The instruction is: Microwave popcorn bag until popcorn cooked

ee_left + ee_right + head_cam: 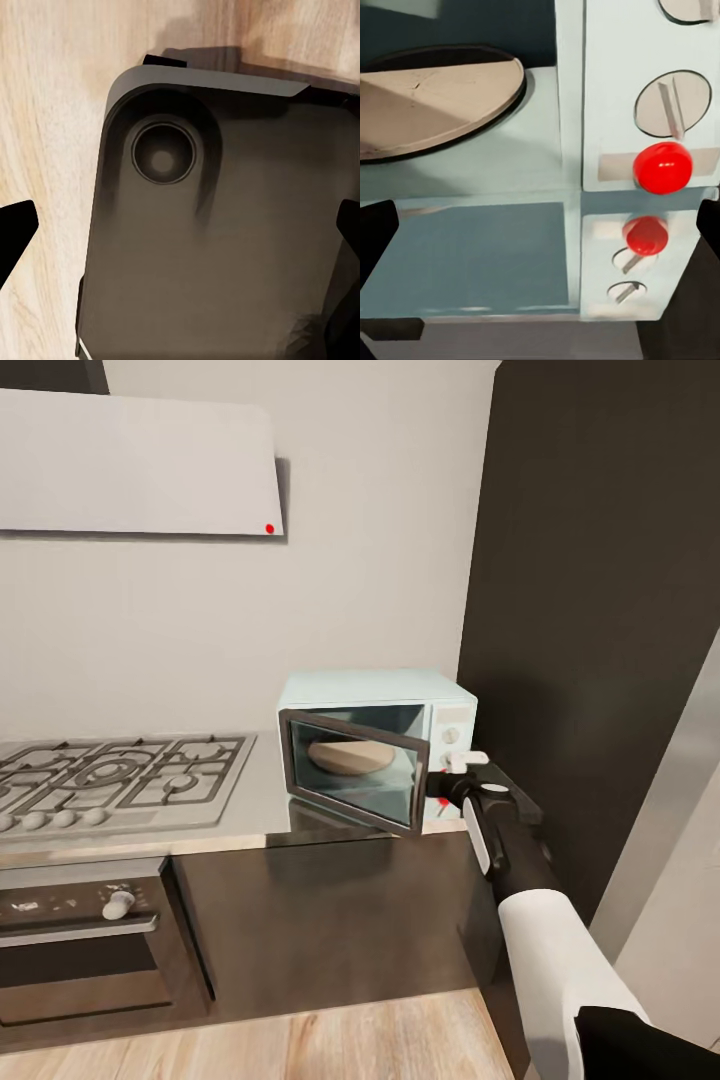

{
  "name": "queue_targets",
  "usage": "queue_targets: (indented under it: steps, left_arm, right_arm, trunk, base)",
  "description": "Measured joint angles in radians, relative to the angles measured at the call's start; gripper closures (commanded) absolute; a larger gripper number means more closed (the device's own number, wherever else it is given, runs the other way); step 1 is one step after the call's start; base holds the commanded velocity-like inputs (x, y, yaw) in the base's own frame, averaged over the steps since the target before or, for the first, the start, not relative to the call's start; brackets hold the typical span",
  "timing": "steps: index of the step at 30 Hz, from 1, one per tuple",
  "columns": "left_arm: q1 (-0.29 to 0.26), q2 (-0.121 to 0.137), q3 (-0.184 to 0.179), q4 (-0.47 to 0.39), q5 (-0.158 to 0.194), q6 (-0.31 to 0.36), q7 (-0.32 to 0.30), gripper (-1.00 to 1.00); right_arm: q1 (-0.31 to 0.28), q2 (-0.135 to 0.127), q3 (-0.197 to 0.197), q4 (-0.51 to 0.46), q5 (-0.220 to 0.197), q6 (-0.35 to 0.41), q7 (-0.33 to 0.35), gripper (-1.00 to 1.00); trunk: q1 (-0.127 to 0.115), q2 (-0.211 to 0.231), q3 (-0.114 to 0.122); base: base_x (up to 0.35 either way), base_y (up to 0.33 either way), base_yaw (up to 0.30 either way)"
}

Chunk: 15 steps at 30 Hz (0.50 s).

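Right gripper (462, 762) sits at the microwave (375, 700) control panel, just in front of the lower knob (673, 103) and the red button (662, 166); in the right wrist view its dark fingertips (375, 236) sit at opposite frame edges, so jaws spread, nothing between them. Microwave door (352, 768) hangs open, swung out over the tabletop (255, 795) front edge, hinge on the side away from the panel. Cavity holds a round tan turntable plate (431, 97), bare. Tall dark cabinet (590, 610) stands close beside the microwave; toward the gas hob (110, 775) the tabletop has open room. Left gripper (180, 232): jaws spread, over the robot's dark base (217, 225) and plank floor (45, 112).
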<state>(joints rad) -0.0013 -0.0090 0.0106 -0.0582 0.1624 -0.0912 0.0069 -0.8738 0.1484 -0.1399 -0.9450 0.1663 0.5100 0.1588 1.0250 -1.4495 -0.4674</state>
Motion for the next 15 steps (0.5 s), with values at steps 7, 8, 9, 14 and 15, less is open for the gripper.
queue_targets:
  steps: [7, 8, 9, 14, 15]
  left_arm:
    - [0.000, 0.000, 0.000, 0.000, 0.000, 0.000, 0.000, -1.00]
    - [0.000, 0.000, 0.000, 0.000, 0.000, 0.000, 0.000, -1.00]
    - [0.000, 0.000, 0.000, 0.000, 0.000, 0.000, 0.000, -1.00]
    - [0.000, 0.000, 0.000, 0.000, 0.000, 0.000, 0.000, -1.00]
    - [0.000, 0.000, 0.000, 0.000, 0.000, 0.000, 0.000, -1.00]
  right_arm:
    - [0.000, -0.001, 0.002, 0.000, -0.006, 0.002, 0.080, -1.00]
    - [0.000, -0.001, 0.002, 0.004, -0.006, 0.003, 0.113, -1.00]
    - [0.000, -0.001, 0.002, 0.010, -0.006, 0.003, 0.134, -1.00]
    - [0.000, -0.001, 0.003, 0.021, -0.005, 0.004, 0.187, -1.00]
    - [0.000, -0.002, 0.004, 0.021, -0.007, 0.010, 0.243, -1.00]
  trunk:
    - [0.000, 0.000, 0.000]
    - [0.000, 0.000, 0.000]
    - [0.000, 0.000, 0.000]
    - [0.000, 0.000, 0.000]
    - [0.000, 0.000, 0.000]
  base:
    - [0.000, 0.000, 0.000]
    - [0.000, 0.000, 0.000]
    - [0.000, 0.000, 0.000]
    - [0.000, 0.000, 0.000]
    - [0.000, 0.000, 0.000]
